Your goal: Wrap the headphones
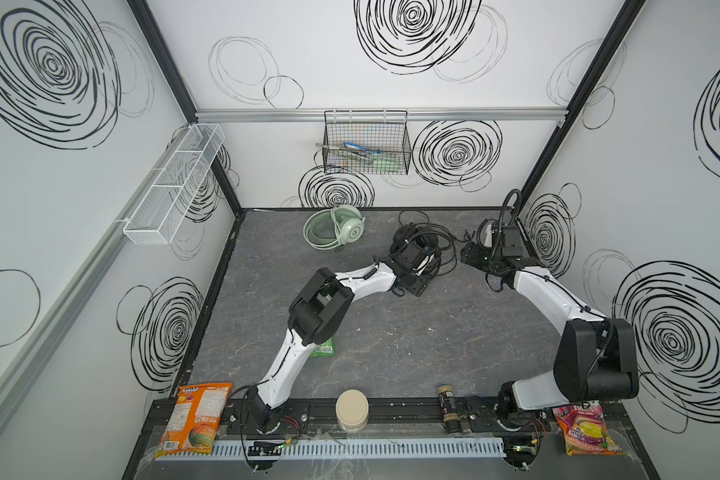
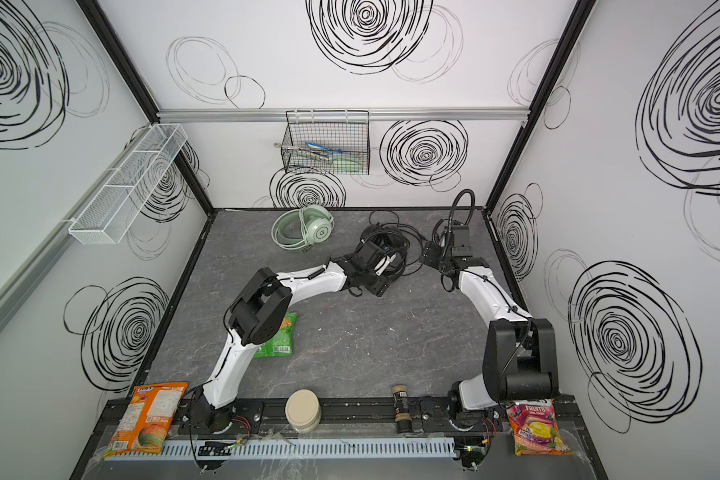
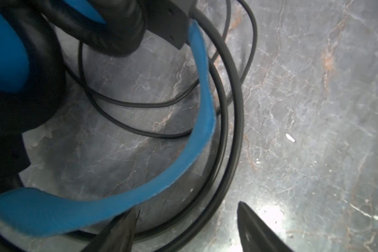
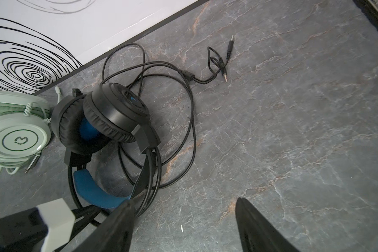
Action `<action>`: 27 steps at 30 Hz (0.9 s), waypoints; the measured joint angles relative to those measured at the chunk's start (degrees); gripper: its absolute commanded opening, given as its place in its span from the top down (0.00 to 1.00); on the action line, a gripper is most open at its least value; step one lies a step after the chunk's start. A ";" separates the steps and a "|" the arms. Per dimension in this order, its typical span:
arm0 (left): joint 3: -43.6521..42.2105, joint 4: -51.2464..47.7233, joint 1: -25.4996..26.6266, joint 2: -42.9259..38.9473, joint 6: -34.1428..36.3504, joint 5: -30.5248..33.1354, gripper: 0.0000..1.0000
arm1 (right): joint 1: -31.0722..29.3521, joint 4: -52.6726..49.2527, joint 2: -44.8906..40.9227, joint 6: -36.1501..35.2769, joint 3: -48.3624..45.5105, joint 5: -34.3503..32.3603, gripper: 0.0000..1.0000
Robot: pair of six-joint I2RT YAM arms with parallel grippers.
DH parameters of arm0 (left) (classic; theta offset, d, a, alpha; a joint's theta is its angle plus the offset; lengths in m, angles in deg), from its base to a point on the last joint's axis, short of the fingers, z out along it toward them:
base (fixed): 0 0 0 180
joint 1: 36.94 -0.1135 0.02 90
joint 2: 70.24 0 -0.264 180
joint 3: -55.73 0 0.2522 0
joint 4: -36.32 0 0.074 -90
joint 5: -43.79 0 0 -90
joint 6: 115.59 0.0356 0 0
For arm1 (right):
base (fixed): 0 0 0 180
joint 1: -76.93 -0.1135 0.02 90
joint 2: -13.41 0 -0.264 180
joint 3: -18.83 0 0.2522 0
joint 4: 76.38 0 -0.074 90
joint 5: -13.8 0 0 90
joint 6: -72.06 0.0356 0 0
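Both top views show a black wire basket [image 1: 402,137] holding tongs [image 1: 344,150].

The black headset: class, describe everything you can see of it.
The black headset lies on the grey marbled table, beside the mint-green headset. Padded black earcups, blue inside; blue foam lines the headband. Its thin black cable sprawls in loose loops, two plugs free. The open left tool is at the headband; contact unclear.

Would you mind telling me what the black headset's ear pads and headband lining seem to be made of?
Ear pads: likely faux leather, matte black, wrinkled and soft-looking. Headband lining: probably foam or felt, matte blue, with a rough-cut fuzzy edge.
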 measured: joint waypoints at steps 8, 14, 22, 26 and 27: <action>-0.02 0.72 1.51 0.50 1.46 2.95 0.48 | -0.48 -0.37 -0.61 -0.22 0.02 -1.16 0.24; -0.39 1.33 1.09 -0.46 1.18 2.34 0.74 | -0.83 -0.55 -0.61 -0.28 0.02 -1.68 0.24; -2.54 1.33 -2.12 -8.66 -0.68 -6.34 0.96 | -1.20 -0.63 -0.59 -0.26 0.81 -1.64 0.24; -6.34 1.46 -6.36 -14.19 -3.93 -12.26 1.00 | -1.70 -0.37 -0.63 -0.55 1.77 -0.61 0.24; -7.41 1.68 -7.48 -15.50 -4.90 -13.99 1.00 | -1.86 -0.02 -0.76 -0.79 1.77 -0.02 0.24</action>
